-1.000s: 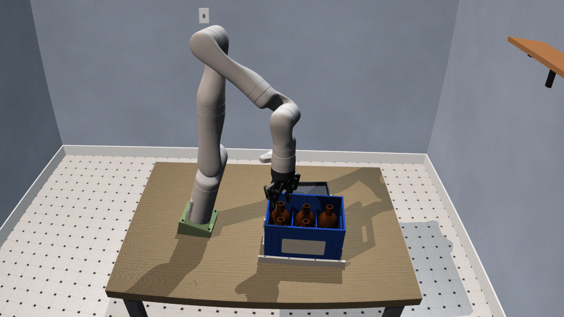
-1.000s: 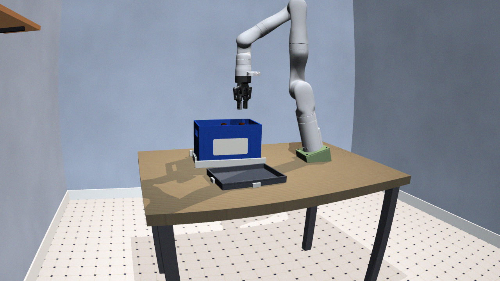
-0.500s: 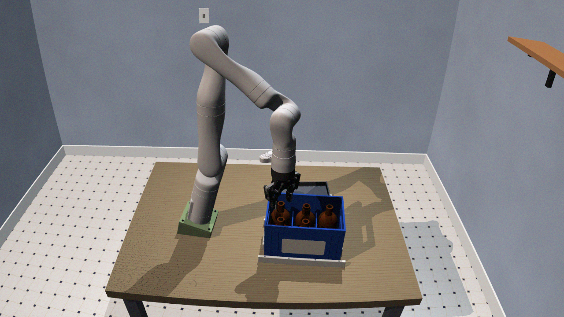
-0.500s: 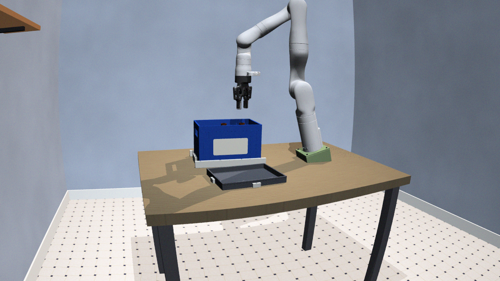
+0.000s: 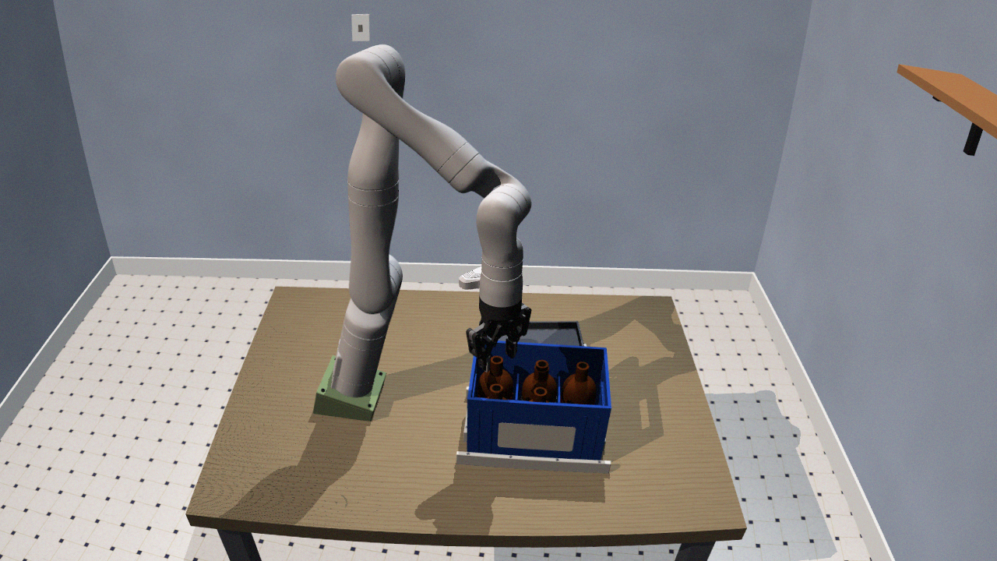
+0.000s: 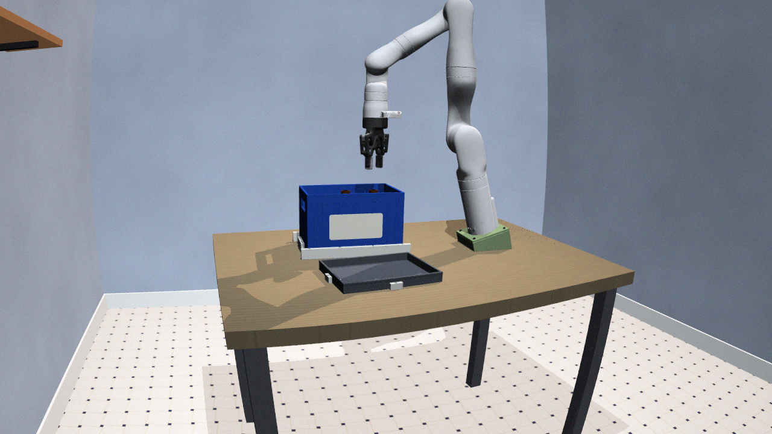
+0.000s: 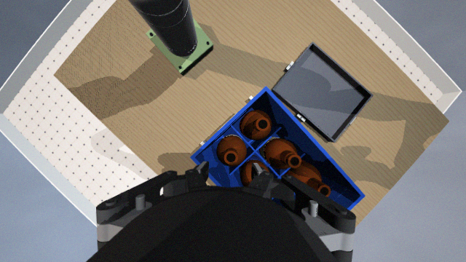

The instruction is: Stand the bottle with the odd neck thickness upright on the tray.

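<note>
You see blue-grey walls (image 5: 627, 139) (image 6: 269, 119) meeting a pale tiled floor (image 5: 146, 376) (image 6: 140, 366) (image 7: 40, 105) dotted with small dark squares, edged by a white baseboard (image 5: 230, 266) (image 6: 156, 293). Before you stands a wood-grained desk (image 5: 390, 481) (image 6: 518, 269) (image 7: 226, 25) on dark legs (image 6: 589, 351), striped by shadows; an orange-brown shelf (image 5: 955, 93) (image 6: 26, 32) juts from one wall.

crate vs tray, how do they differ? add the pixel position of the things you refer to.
The crate (image 5: 538, 403) (image 6: 315, 221) (image 7: 228, 124) is blue, the tray (image 5: 555, 324) (image 6: 392, 281) (image 7: 352, 77) dark grey. The crate has tall walls; the tray's are low. The crate holds five bottles (image 5: 579, 387) (image 7: 231, 145), the tray none. Both are open-topped and sit on the table (image 5: 390, 474) (image 6: 518, 275) (image 7: 215, 94).
</note>
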